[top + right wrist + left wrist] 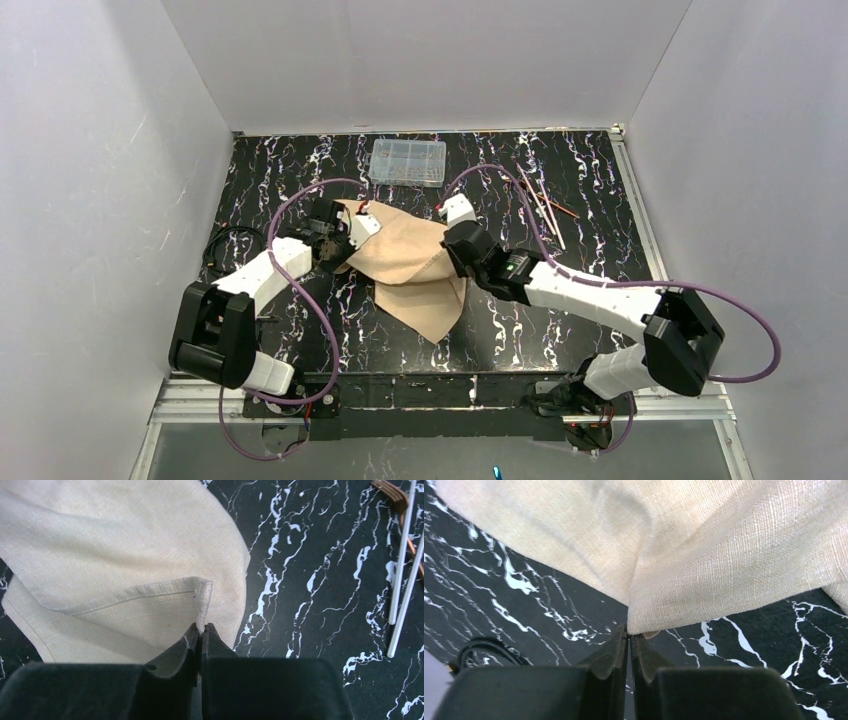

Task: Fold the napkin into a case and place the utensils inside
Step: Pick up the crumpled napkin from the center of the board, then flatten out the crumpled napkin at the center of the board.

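Observation:
The beige napkin (pixel 405 262) lies rumpled mid-table, partly doubled over on itself. My left gripper (pixel 340 232) is at its left edge; in the left wrist view the left gripper (pixel 629 634) is shut on a bunched corner of the napkin (pixel 704 555). My right gripper (pixel 452 245) is at the cloth's right side. In the right wrist view the right gripper (pixel 202 628) pinches the hemmed corner of the napkin (pixel 115 555). The utensils (pixel 545 205) lie far right of the cloth, with a copper fork (pixel 392 491) and pale thin rods (pixel 400 580) among them.
A clear plastic compartment box (pixel 408 162) stands at the back of the black marbled table (pixel 560 300). A black cable loop (pixel 225 245) lies at the left edge. White walls enclose three sides, and purple cables arc over both arms.

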